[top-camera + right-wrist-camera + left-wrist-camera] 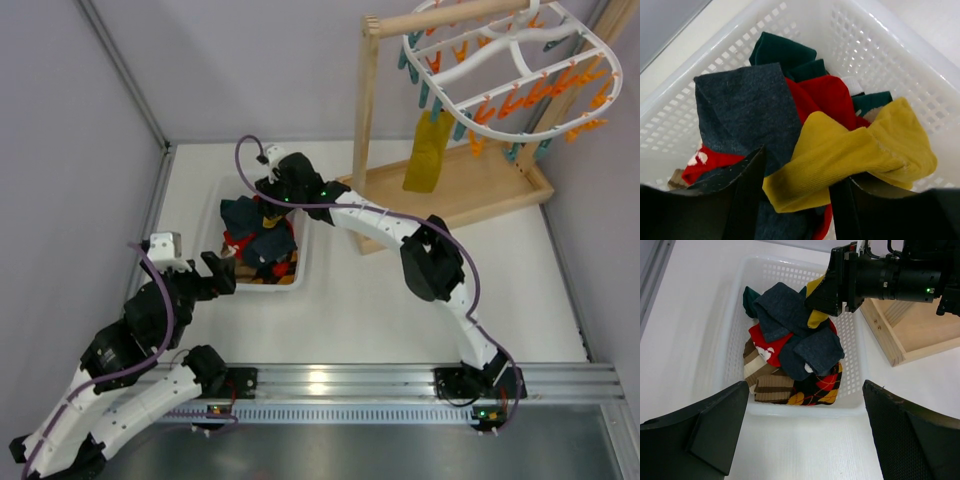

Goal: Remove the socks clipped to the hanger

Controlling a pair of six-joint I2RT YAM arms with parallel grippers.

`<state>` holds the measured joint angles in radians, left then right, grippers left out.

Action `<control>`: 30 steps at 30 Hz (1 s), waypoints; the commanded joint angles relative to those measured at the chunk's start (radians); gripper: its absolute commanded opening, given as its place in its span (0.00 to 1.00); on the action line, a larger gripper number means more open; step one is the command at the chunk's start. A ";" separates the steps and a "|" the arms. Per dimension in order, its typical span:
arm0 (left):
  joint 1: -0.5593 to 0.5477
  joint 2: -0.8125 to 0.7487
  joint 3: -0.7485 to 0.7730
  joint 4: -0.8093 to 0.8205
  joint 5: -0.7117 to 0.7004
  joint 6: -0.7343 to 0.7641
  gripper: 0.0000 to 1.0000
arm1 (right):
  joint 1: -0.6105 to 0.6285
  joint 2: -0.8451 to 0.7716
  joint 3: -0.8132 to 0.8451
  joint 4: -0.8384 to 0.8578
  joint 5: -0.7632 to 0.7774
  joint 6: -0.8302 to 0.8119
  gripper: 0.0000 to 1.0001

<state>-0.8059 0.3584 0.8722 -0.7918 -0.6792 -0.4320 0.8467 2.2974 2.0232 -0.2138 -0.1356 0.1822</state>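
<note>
Risk: the yellow sock may stick to the fingers above the basket.
The right gripper has its fingers partly apart w/ the yellow sock bunched between them; whether it is pinched or only resting there, I cannot tell. If the cloth catches on a pad when the arm lifts, the sock could be dragged over the white basket rim, poss. w/ other socks. The left gripper is spread wide, nothing in it. On the hanger, top right, one mustard sock hangs from the rim, flat and limp.
</note>
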 commanded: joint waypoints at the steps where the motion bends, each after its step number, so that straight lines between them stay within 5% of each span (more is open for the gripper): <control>1: 0.002 0.014 -0.002 0.042 0.007 0.021 0.99 | -0.014 -0.085 0.010 -0.032 -0.019 -0.027 0.50; 11: 0.065 0.080 0.001 0.051 0.030 0.026 0.99 | -0.008 -0.455 -0.352 -0.038 0.044 -0.055 0.99; 18: 0.109 0.096 -0.002 0.060 0.069 0.035 0.99 | -0.012 -0.833 -0.708 0.023 0.128 -0.044 0.99; 23: 0.111 0.093 -0.006 0.060 0.067 0.035 0.99 | -0.035 -1.099 -1.016 0.117 0.448 0.043 0.99; 30: 0.111 0.131 -0.004 0.069 0.093 0.041 0.99 | -0.197 -1.262 -1.147 0.117 0.513 0.074 0.99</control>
<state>-0.7006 0.4679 0.8711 -0.7677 -0.6048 -0.4110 0.7197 1.0721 0.9012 -0.1692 0.2840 0.2195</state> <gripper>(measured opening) 0.990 0.993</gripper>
